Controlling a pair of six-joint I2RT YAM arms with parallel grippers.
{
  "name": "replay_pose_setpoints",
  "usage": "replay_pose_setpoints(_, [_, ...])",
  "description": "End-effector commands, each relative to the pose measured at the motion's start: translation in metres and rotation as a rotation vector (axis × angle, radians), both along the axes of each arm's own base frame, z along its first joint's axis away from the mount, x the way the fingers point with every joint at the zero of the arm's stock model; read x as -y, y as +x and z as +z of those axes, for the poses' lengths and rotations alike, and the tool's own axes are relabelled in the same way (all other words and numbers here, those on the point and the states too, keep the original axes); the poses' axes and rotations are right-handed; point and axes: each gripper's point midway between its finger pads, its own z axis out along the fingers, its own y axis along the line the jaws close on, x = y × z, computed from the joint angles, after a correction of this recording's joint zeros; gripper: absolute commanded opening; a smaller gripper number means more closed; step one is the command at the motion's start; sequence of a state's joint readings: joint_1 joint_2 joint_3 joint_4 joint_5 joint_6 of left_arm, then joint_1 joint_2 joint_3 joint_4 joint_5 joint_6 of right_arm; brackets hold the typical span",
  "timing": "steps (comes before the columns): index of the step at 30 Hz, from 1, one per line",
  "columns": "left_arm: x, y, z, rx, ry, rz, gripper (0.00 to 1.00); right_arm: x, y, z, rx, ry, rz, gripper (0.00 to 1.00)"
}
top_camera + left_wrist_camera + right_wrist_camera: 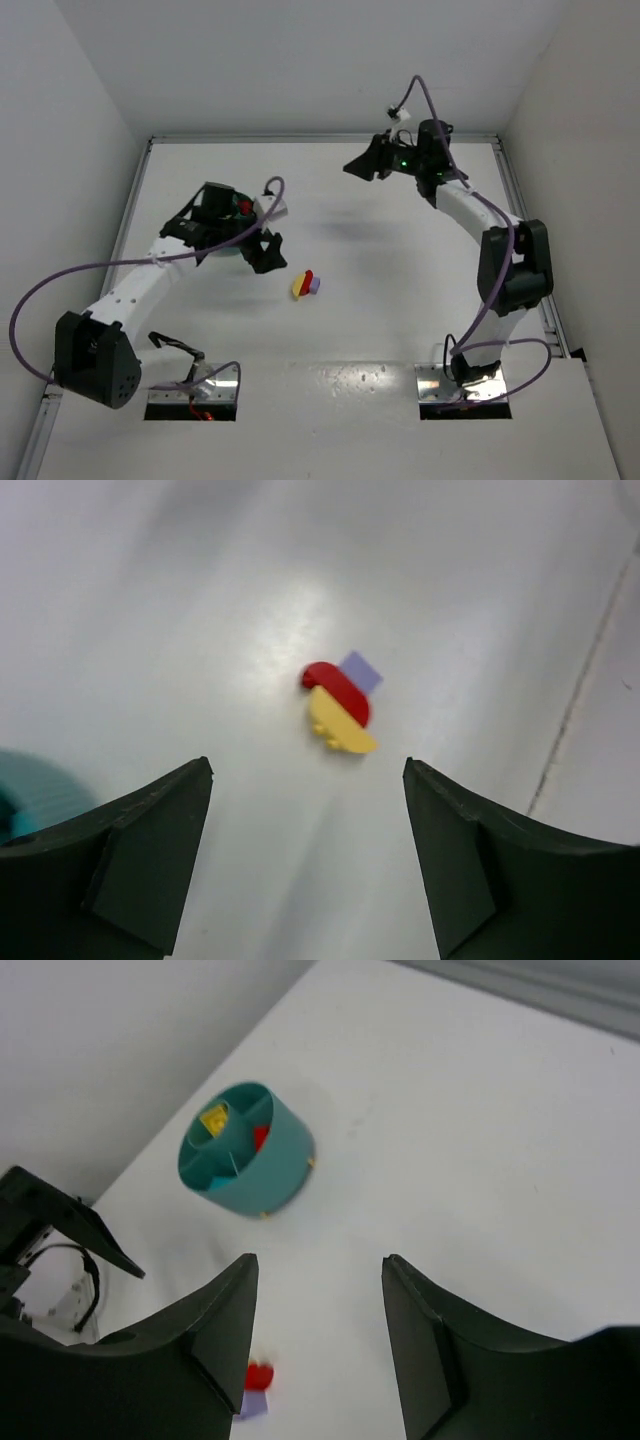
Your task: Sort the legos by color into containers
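Note:
A red lego (337,690), a yellow lego (340,732) and a lilac lego (361,670) lie touching in a small cluster (305,285) on the white table. My left gripper (308,770) is open and empty, hovering short of the cluster (270,255). The round teal bowl (245,1150) with dividers holds a yellow lego (213,1120) and a red lego (261,1138) in separate compartments. In the top view my left arm mostly covers it. My right gripper (320,1260) is open and empty, high above the far side of the table (360,165).
White walls enclose the table on the left, far and right sides. A raised rail (525,210) runs along the right edge. The bowl's rim shows at the left edge of the left wrist view (30,790). A purple cable (60,280) loops off the left arm.

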State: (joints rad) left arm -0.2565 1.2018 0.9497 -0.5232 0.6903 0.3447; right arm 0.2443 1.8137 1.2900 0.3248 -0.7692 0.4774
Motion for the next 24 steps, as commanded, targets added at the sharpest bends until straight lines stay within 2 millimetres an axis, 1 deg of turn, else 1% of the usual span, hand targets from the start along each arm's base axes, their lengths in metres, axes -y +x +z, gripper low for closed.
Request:
replay_pose_setpoints(1, [0.022, -0.03, -0.045, -0.111, 0.121, -0.14, 0.84, 0.018, -0.055, -0.042, -0.179, -0.117, 0.149, 0.53])
replay_pose_setpoints(2, [0.026, -0.032, -0.05, -0.127, 0.145, -0.155, 0.87, 0.025, -0.064, -0.05, -0.227, -0.128, 0.161, 0.56])
replay_pose_setpoints(3, [0.029, -0.035, -0.057, -0.149, 0.166, -0.155, 0.99, 0.031, -0.077, -0.06, -0.309, -0.14, 0.175, 0.56])
replay_pose_setpoints(4, [0.034, -0.036, -0.061, -0.148, 0.191, -0.17, 1.0, 0.041, -0.08, -0.056, -0.305, -0.148, 0.163, 0.58])
replay_pose_setpoints(5, [0.037, -0.039, -0.065, -0.167, 0.195, -0.176, 1.0, 0.046, -0.084, -0.056, -0.308, -0.147, 0.154, 0.59])
replay_pose_setpoints(6, [0.04, -0.037, -0.067, -0.157, 0.205, -0.179, 1.0, 0.046, -0.088, -0.054, -0.284, -0.145, 0.152, 0.59])
replay_pose_setpoints(7, [0.042, -0.04, -0.076, -0.177, 0.224, -0.159, 1.0, 0.055, -0.094, -0.055, -0.287, -0.153, 0.116, 0.59])
replay_pose_setpoints(8, [0.044, -0.039, -0.079, -0.172, 0.236, -0.133, 1.0, 0.06, -0.096, -0.056, -0.289, -0.157, 0.099, 0.59])
replay_pose_setpoints(9, [0.048, -0.035, -0.08, -0.156, 0.235, -0.109, 1.0, 0.06, -0.1, -0.057, -0.292, -0.157, 0.099, 0.59])
replay_pose_setpoints(10, [0.053, -0.037, -0.084, -0.168, 0.254, -0.086, 1.0, 0.064, -0.105, -0.062, -0.308, -0.157, 0.091, 0.59])
replay_pose_setpoints(11, [0.054, -0.04, -0.088, -0.176, 0.264, -0.068, 1.0, 0.069, -0.105, -0.062, -0.308, -0.156, 0.071, 0.59])
replay_pose_setpoints(12, [0.054, -0.042, -0.097, -0.2, 0.28, -0.047, 1.0, 0.069, -0.11, -0.057, -0.302, -0.151, 0.067, 0.59])
replay_pose_setpoints(13, [0.057, -0.04, -0.096, -0.204, 0.268, -0.012, 1.0, 0.07, -0.115, -0.061, -0.312, -0.152, 0.068, 0.59])
replay_pose_setpoints(14, [0.053, -0.043, -0.108, -0.218, 0.299, 0.008, 1.0, 0.073, -0.114, -0.057, -0.303, -0.149, 0.057, 0.6])
replay_pose_setpoints(15, [0.05, -0.042, -0.11, -0.214, 0.306, 0.027, 1.0, 0.074, -0.117, -0.062, -0.318, -0.151, 0.058, 0.6])
replay_pose_setpoints(16, [0.052, -0.039, -0.11, -0.201, 0.309, 0.044, 1.0, 0.074, -0.12, -0.062, -0.316, -0.15, 0.057, 0.6])
replay_pose_setpoints(17, [0.052, -0.035, -0.114, -0.198, 0.316, 0.064, 1.0, 0.077, -0.119, -0.058, -0.305, -0.148, 0.048, 0.6])
replay_pose_setpoints(19, [0.047, -0.024, -0.127, -0.189, 0.362, 0.117, 1.0, 0.077, -0.124, -0.061, -0.324, -0.138, 0.041, 0.6])
replay_pose_setpoints(20, [0.047, -0.024, -0.127, -0.189, 0.362, 0.117, 1.0, 0.077, -0.123, -0.06, -0.315, -0.137, 0.04, 0.6])
replay_pose_setpoints(21, [0.043, -0.023, -0.136, -0.202, 0.39, 0.126, 1.0, 0.08, -0.122, -0.056, -0.314, -0.13, 0.028, 0.6])
replay_pose_setpoints(24, [0.044, -0.015, -0.14, -0.2, 0.405, 0.151, 1.0, 0.08, -0.122, -0.056, -0.314, -0.13, 0.028, 0.6])
